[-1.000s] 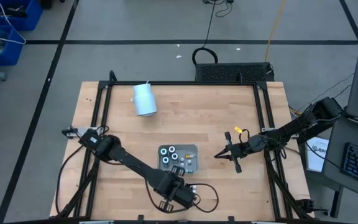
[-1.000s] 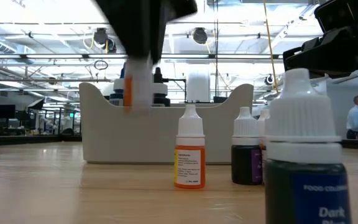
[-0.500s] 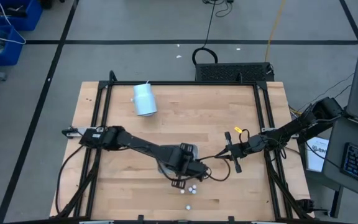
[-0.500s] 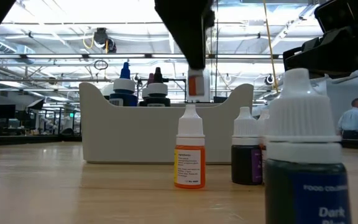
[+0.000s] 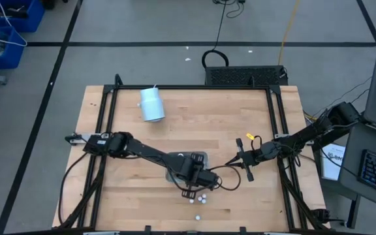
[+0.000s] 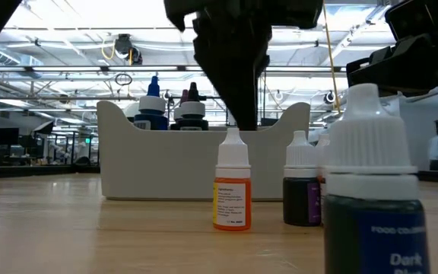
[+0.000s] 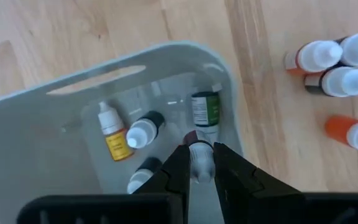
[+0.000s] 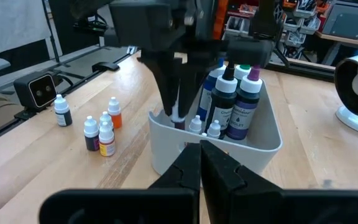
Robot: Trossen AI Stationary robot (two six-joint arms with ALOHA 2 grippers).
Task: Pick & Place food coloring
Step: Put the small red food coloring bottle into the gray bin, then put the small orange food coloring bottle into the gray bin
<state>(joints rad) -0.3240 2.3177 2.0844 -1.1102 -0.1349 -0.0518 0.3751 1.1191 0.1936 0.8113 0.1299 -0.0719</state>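
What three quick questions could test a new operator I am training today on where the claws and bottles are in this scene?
1. True or false: the left claw holds a small white-capped bottle over the grey tray.
2. Where do the loose bottles stand? A) in the tray B) on the table beside the tray C) inside the white cylinder
3. Fill in: the right claw is ____.

Key: 1 true; 2 B; 3 shut
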